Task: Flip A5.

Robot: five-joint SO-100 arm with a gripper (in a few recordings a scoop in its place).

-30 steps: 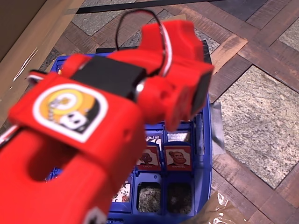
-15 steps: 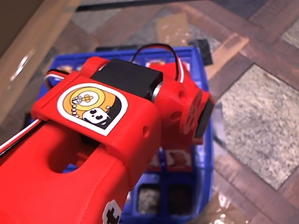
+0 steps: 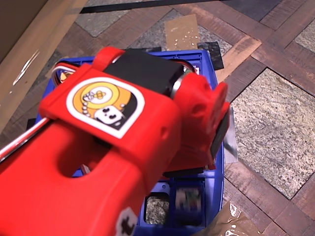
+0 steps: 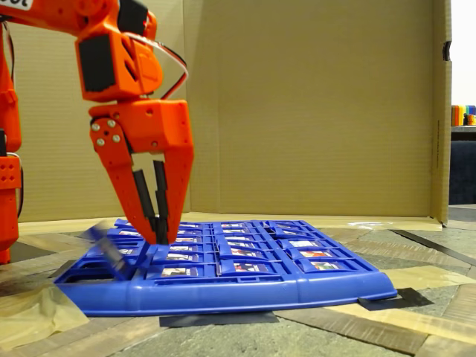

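A5 is a motion-blurred tile lying over a slot in the bottom row of the blue board; its face is too smeared to read. In the fixed view A5 is a tilted, blurred tile at the left front of the board. My orange gripper points straight down just right of that tile. Its tips almost touch the board and nearly meet, with nothing between them. In the overhead view my red arm hides the gripper and most of the tiles.
Beside A5 an empty slot shows the floor through it. Rows of flat tiles fill the board. A cardboard wall stands behind. Tape strips lie on the tiled floor, and the arm's base stands at the left.
The arm has swung down and forward over the board. The upright red tiles in the second row are now hidden, and a blurred tile has dropped over the bottom-right slot that was empty.
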